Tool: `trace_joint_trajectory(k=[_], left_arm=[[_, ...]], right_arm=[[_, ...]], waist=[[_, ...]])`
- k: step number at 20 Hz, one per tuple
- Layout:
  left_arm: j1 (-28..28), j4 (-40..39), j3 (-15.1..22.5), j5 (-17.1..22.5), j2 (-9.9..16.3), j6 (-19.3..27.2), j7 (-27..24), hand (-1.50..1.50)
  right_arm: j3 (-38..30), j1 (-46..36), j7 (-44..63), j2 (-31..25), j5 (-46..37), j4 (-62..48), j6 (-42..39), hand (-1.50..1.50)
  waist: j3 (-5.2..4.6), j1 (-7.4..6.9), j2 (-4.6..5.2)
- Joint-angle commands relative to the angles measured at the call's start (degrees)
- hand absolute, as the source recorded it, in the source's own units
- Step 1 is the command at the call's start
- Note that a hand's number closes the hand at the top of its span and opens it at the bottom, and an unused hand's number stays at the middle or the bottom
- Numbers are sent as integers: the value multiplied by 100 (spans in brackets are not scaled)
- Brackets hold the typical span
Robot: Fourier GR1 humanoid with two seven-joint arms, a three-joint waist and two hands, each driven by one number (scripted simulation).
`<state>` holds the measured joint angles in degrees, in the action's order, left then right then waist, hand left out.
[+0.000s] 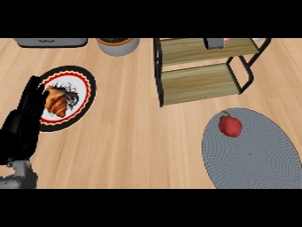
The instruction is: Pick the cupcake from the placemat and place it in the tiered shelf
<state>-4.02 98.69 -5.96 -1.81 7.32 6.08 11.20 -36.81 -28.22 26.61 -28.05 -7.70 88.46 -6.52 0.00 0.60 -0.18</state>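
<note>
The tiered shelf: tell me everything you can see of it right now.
The tiered shelf stands at the far right of the wooden counter, beyond the grey round placemat. It has a thin black frame with rounded corners and two light wood-look boards, one above the other. The lower board is bare. On the upper one a small item sits at the back, cut off by the view's edge. No hand touches it.

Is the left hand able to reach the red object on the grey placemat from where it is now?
Probably not easily. The left hand stands open at the far left, beside the plate. The red object lies on the grey placemat at the right. Nothing blocks the counter between them, but the stretch across is long.
</note>
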Motion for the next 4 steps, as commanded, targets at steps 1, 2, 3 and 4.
trace_joint_trajectory(k=[1, 2, 3, 4], left_arm=[[192, 117, 159, -138, -153, 74, 15, 0], [161, 451, -15, -14, 102, -58, 332, 0], [54, -54, 152, -154, -171, 69, -127, 0], [-162, 49, 56, -106, -58, 75, 170, 0]], right_arm=[[-199, 299, 171, -269, 579, 330, -270, -150], [-435, 299, -393, -581, 606, -341, -416, -150], [-362, 430, -76, -419, 772, 140, -338, -150], [-538, 442, -35, -684, 1017, 20, -650, -150]], waist=[[-1, -48, 8], [2, -67, 12], [-1, -43, 12], [0, -34, 10]])
